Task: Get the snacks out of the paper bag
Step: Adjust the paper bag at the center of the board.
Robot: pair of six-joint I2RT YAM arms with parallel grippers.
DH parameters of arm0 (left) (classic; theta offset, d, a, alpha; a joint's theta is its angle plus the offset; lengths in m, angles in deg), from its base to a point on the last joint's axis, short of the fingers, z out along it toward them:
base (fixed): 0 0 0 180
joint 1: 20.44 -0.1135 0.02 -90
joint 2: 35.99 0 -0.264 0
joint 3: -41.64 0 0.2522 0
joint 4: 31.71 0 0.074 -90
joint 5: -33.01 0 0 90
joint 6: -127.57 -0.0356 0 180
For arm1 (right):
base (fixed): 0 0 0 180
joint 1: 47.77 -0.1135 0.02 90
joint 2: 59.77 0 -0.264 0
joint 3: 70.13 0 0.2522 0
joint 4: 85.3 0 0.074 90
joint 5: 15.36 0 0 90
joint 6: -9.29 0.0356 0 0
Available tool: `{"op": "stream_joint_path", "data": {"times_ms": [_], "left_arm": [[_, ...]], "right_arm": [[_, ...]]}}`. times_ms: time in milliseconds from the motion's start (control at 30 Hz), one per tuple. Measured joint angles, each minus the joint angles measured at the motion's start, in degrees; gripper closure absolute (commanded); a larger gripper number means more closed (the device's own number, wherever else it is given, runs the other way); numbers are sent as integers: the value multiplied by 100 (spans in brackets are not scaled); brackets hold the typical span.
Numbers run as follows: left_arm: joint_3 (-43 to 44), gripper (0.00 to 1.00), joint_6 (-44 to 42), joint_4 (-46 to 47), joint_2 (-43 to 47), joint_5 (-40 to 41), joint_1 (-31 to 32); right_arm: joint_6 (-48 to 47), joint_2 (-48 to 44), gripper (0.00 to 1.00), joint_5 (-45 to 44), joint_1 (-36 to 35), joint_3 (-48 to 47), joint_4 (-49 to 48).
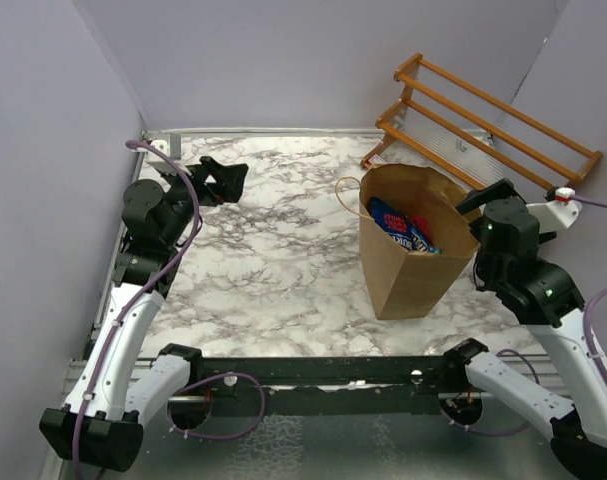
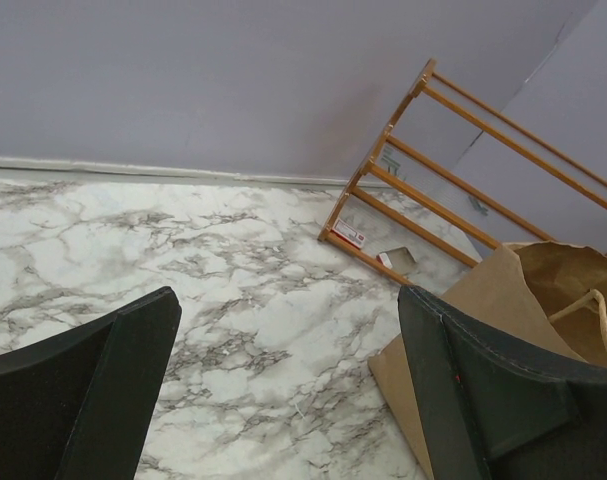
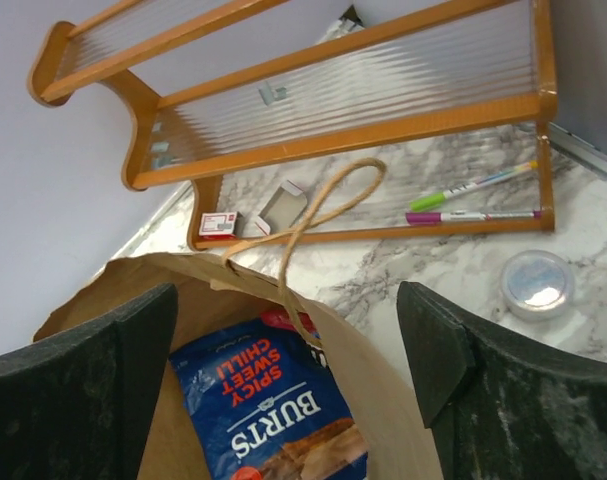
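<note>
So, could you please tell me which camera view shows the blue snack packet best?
The right wrist view: the blue packet sits close up inside the paper bag, print readable. The top external view shows it small in the bag. The left wrist view shows only the bag's side, no packet.

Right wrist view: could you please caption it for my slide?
Open right gripper above the brown kraft paper bag, blue foil snack packet inside.

Blue snack packet (image 3: 268, 405) in paper bag (image 3: 198, 295): "BURTS", "SPICY SWEET CHILLI", upside down in right wrist view.
</note>
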Motion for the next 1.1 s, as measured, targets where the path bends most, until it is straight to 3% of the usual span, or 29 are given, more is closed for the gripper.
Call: {"op": "stream_joint_path", "data": {"times_ms": [300,400,600,1100], "left_arm": [[2,7,33,-33,96,-15,-2],[7,7,50,-39,87,-42,-2],[11,8,85,-46,85,-87,-2],[20,8,127,-79,85,-125,-22]], "right_arm": [[-533,94,23,-94,0,380,-1248],[-629,199,39,-160,0,380,-1482],[-909,251,47,-225,0,511,-1943],[-2055,219,47,-164,0,1113,-3432]]}}
